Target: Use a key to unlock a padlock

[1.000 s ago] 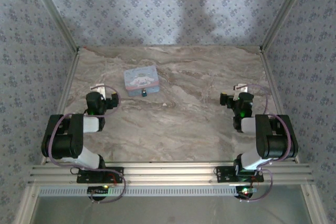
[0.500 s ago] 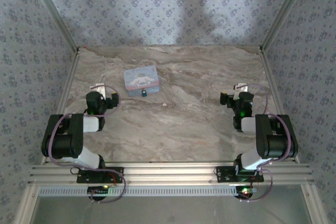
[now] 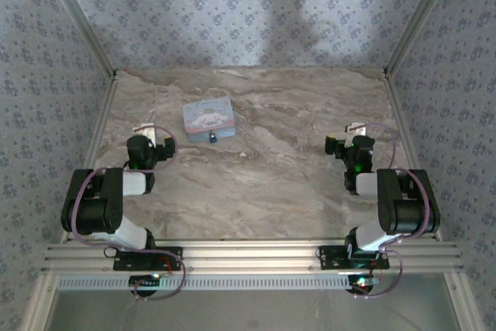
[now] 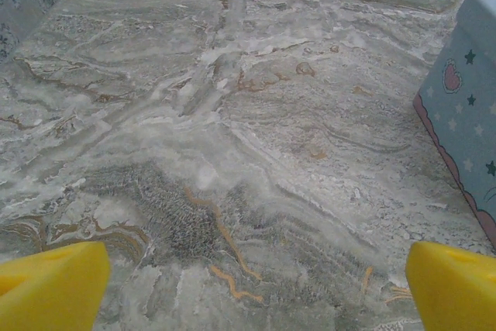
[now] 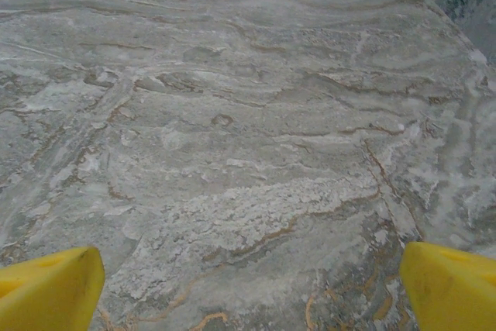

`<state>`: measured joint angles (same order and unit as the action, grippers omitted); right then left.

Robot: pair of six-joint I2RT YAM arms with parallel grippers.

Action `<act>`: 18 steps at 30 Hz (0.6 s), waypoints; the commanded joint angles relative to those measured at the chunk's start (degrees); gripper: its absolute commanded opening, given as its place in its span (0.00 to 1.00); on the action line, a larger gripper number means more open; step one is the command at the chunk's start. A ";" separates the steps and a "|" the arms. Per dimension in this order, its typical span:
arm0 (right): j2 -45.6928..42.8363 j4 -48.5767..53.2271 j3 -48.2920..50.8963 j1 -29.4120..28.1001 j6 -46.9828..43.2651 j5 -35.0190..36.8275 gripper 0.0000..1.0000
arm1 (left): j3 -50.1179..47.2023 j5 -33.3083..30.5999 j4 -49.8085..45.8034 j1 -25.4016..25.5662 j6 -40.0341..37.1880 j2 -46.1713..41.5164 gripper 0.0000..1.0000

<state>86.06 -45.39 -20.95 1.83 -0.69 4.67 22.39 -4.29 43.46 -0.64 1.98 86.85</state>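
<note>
L gripper (image 4: 256, 286) & R gripper (image 5: 252, 284) are sitting wide open, empty. The padlock (image 3: 212, 138), prob that dark speck at the tin's (image 3: 208, 117) 5 o'clock, is needing a slow, low L approach.

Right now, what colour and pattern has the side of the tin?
Pale blue tin with stars, a heart, pink edging; left wrist view.

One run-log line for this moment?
padlock: on tin's near side, untouched | left arm: jaws open, empty | right arm: jaws open, empty
</note>
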 commanded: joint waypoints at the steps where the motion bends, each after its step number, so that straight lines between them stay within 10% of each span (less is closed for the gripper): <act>1: -6.88 8.52 -3.43 0.11 1.68 3.24 1.00 | 2.13 -0.13 -5.16 -0.41 -0.06 -7.61 0.98; 18: -20.54 70.10 -24.07 -10.23 20.77 -6.55 0.87 | 15.65 14.08 -43.02 2.98 30.81 -29.54 0.98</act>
<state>65.39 10.07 -44.71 -5.89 14.83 1.54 36.38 3.16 8.29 0.36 25.15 57.91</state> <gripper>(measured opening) 0.876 0.980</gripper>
